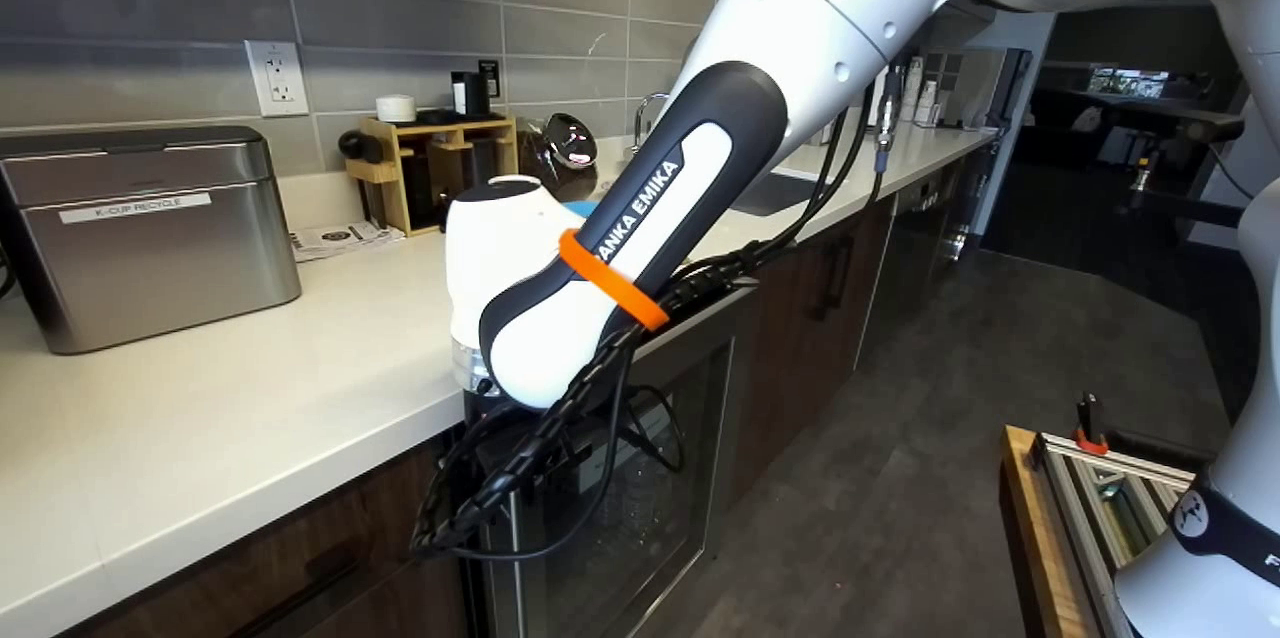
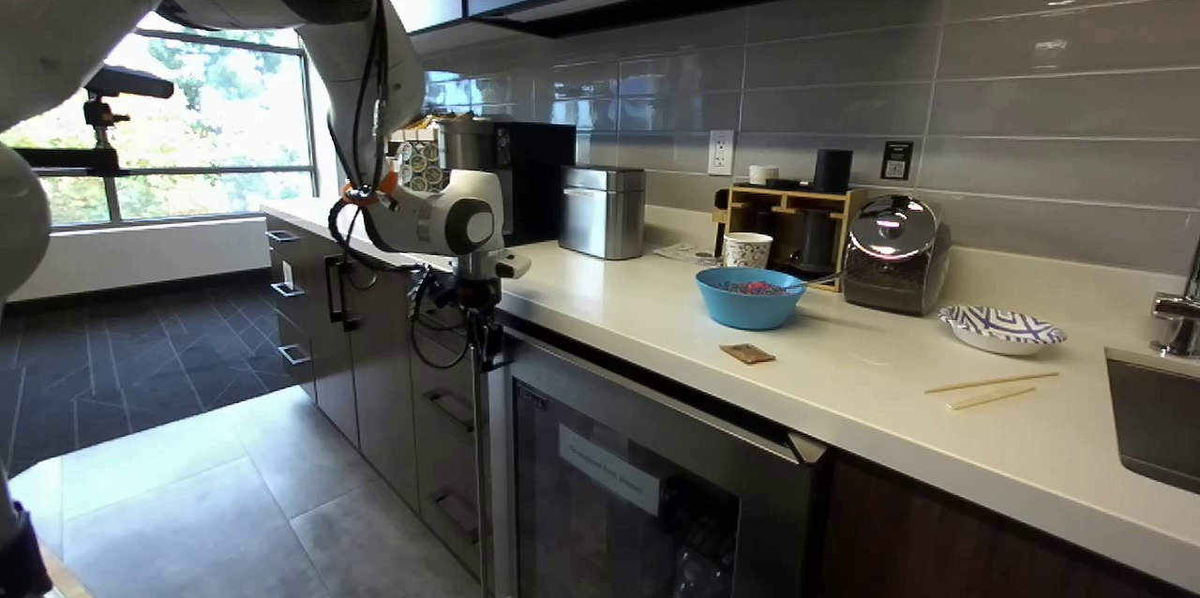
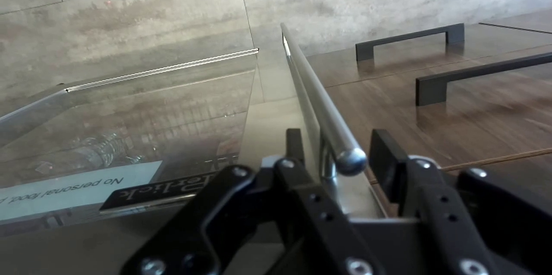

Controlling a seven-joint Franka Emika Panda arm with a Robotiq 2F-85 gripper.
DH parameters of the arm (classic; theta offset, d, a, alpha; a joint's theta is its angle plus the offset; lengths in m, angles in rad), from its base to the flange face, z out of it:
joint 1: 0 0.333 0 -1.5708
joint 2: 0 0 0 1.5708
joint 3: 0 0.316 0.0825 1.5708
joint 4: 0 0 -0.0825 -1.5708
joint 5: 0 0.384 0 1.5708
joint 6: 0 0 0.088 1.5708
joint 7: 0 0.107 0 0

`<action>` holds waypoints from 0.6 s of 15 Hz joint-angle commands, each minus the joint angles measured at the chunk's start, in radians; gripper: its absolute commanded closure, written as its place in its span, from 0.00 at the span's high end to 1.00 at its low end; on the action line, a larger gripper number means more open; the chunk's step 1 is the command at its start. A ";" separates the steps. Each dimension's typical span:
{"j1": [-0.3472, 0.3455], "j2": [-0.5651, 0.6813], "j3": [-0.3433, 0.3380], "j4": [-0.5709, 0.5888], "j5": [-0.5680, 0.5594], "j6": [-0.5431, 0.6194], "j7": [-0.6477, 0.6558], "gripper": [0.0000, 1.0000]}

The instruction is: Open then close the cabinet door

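The cabinet door (image 1: pixel 650 508) has dark glass in a steel frame and stands under the counter; it also shows in an exterior view (image 2: pixel 609 523) and the wrist view (image 3: pixel 181 128). It looks shut or nearly shut. Its vertical steel bar handle (image 2: pixel 480 476) is on the side by the drawers. In the wrist view my gripper (image 3: pixel 338 150) is open, with one finger on each side of the handle's rounded top end (image 3: pixel 351 160). Gaps show between bar and fingers. In an exterior view the gripper (image 2: pixel 485 340) points down at the handle's top; elsewhere arm and cables mostly hide it.
The counter edge (image 2: pixel 647 373) runs just above the door. Wooden drawers with dark handles (image 3: pixel 409 38) are beside the door handle. On the counter are a blue bowl (image 2: pixel 745 307), a small packet (image 2: pixel 747 353) and a steel bin (image 1: pixel 165 238). Cables (image 1: pixel 560 438) hang around the wrist.
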 commanded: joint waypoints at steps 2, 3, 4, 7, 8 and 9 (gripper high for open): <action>0.013 0.032 -0.009 0.022 0.007 0.014 0.010 0.40; 0.012 0.034 -0.009 0.023 0.008 0.013 0.009 0.39; 0.011 0.036 -0.009 0.023 0.008 0.013 0.007 0.40; 0.011 0.039 -0.009 0.022 0.012 0.016 0.013 0.44; 0.011 0.036 -0.009 0.020 0.019 0.013 0.023 0.44; 0.009 0.026 -0.004 0.014 0.037 0.009 0.042 0.42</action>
